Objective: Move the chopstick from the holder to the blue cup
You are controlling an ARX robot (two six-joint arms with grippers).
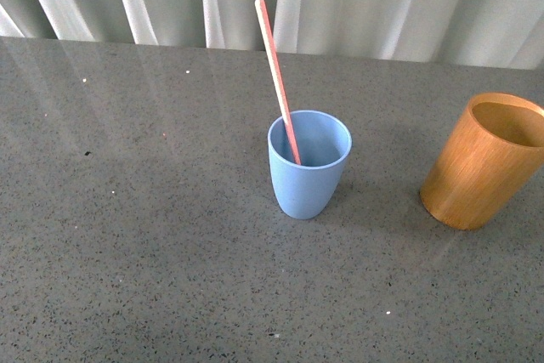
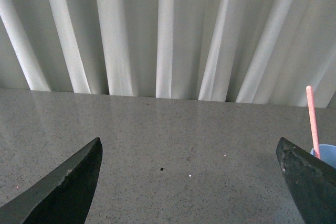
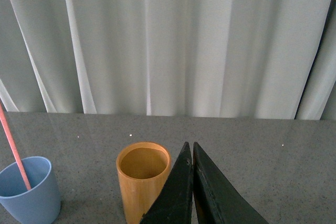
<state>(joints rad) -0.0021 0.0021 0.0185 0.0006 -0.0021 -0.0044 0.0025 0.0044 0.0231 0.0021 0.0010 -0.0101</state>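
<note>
The chopstick [image 1: 277,78] is seen standing in the blue cup [image 1: 308,164], leaned against its rim, while the holder [image 1: 482,161] is left empty on the counter [image 1: 127,252]. The left hand [image 2: 189,179] is held wide open and the right hand [image 3: 192,187] closed on nothing, both kept clear, so the transfer is judged complete.

Pink chopstick [image 1: 278,81] stood in the blue cup [image 1: 308,165], leaning left and away, top well above the rim. Wooden holder [image 1: 484,160] sat well apart on the right, at frame edge. Grey speckled table [image 1: 153,244], white curtain [image 1: 382,2] behind.
</note>
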